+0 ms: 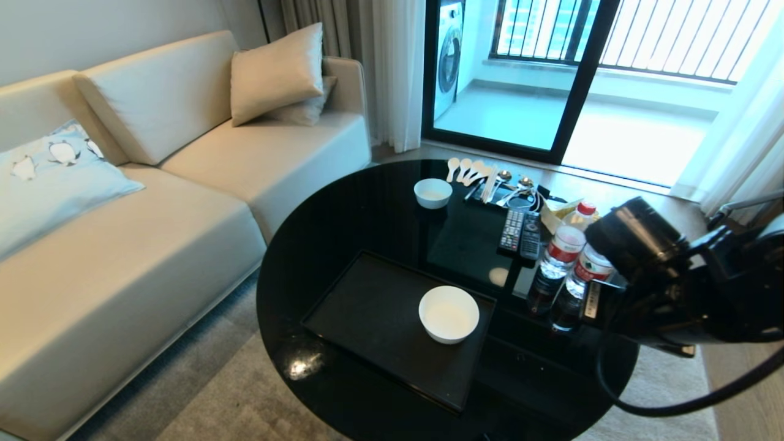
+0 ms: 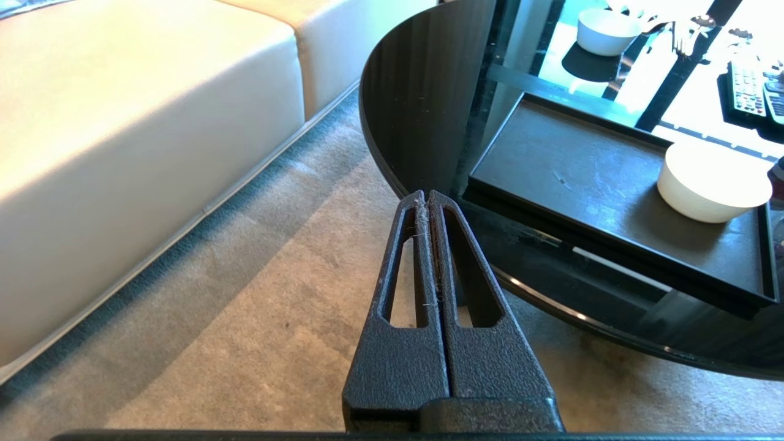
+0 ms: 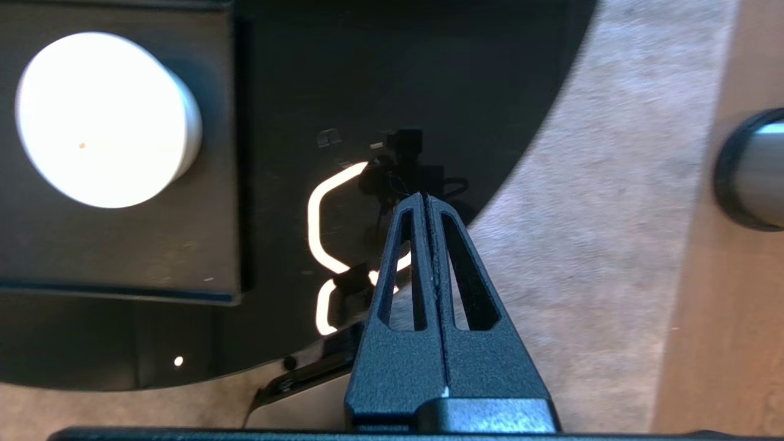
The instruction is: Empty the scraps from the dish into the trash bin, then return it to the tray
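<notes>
The dish (image 1: pixel 449 313), a plain white bowl, stands upright on the near right part of the black tray (image 1: pixel 367 306) on the round black table. Its inside (image 3: pixel 104 119) looks bare white apart from one tiny speck; the scraps are out of view. My right gripper (image 3: pixel 424 197) is shut on nothing and hangs over the table's edge, to the right of the tray (image 3: pixel 122 257) and apart from the dish. A round metallic thing with a dark end, seemingly the trash bin (image 3: pixel 753 168), stands on the wooden floor beyond the carpet. My left gripper (image 2: pixel 427 195) is shut and empty, low beside the table, left of the tray (image 2: pixel 569 165).
A smaller white bowl (image 1: pixel 433 192), spoons (image 1: pixel 471 171), two remotes (image 1: pixel 520 233) and water bottles (image 1: pixel 560 257) crowd the table's far and right side. My right arm (image 1: pixel 674 269) looms over the bottles. A beige sofa (image 1: pixel 153 214) runs along the left.
</notes>
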`<state>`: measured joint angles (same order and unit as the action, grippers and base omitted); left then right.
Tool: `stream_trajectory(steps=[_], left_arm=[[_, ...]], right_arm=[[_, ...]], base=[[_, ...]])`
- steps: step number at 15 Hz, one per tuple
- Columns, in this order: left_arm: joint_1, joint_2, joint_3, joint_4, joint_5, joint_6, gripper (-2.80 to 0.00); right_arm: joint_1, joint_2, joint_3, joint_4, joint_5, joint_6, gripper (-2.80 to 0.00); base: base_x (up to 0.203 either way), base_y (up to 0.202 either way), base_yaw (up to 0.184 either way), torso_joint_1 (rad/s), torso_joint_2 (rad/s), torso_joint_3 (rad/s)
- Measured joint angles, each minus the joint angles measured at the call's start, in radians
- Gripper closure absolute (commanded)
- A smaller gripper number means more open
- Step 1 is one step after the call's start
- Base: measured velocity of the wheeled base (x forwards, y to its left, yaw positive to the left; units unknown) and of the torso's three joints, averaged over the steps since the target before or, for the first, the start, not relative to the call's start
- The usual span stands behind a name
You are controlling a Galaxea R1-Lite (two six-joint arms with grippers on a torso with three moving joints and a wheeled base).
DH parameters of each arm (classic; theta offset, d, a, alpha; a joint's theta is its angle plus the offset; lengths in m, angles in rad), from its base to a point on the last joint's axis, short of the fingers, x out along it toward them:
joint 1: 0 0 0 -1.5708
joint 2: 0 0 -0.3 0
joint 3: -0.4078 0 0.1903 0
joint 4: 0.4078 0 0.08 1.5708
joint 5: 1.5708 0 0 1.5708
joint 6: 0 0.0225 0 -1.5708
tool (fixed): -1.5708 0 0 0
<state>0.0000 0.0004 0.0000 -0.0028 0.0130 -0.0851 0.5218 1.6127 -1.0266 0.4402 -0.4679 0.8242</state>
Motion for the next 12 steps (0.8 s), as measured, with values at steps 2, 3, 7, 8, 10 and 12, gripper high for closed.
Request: stream_trajectory(steps=[2,3,7,8,10,12], left_arm=[[0.0,0.0,0.0,0.0,0.0,0.0,0.0],[0.0,0.0,0.0,0.0,0.0,0.0,0.0],[0.0,0.0,0.0,0.0,0.0,0.0,0.0],[0.0,0.0,0.0,0.0,0.001,0.0,0.0],[0.0,0.0,0.0,0.0,0.0,0.0,0.0],[0.0,0.0,0.0,0.0,0.0,0.0,0.0]], right_arm=[[-0.052,-0.103,0.076,0.0,-0.001,-0.065,0.0],[-0.073,-0.158,0.118,-0.001,-0.001,-0.101,0.0],[-0.156,-0.412,0.295,-0.001,-0.001,-0.26,0.0],[-0.183,-0.477,0.341,0.0,-0.001,-0.302,0.0],[-0.258,-0.607,0.431,0.001,-0.001,-0.389,0.0],[-0.331,-0.729,0.517,-0.003,-0.001,-0.472,0.0]], base=[[0.0,0.0,0.0,0.0,0.0,0.0],[0.0,0.0,0.0,0.0,0.0,0.0],[0.0,0.0,0.0,0.0,0.0,0.0],[0.0,0.0,0.0,0.0,0.0,0.0],[0.0,0.0,0.0,0.0,0.0,0.0],[0.0,0.0,0.0,0.0,0.0,0.0]])
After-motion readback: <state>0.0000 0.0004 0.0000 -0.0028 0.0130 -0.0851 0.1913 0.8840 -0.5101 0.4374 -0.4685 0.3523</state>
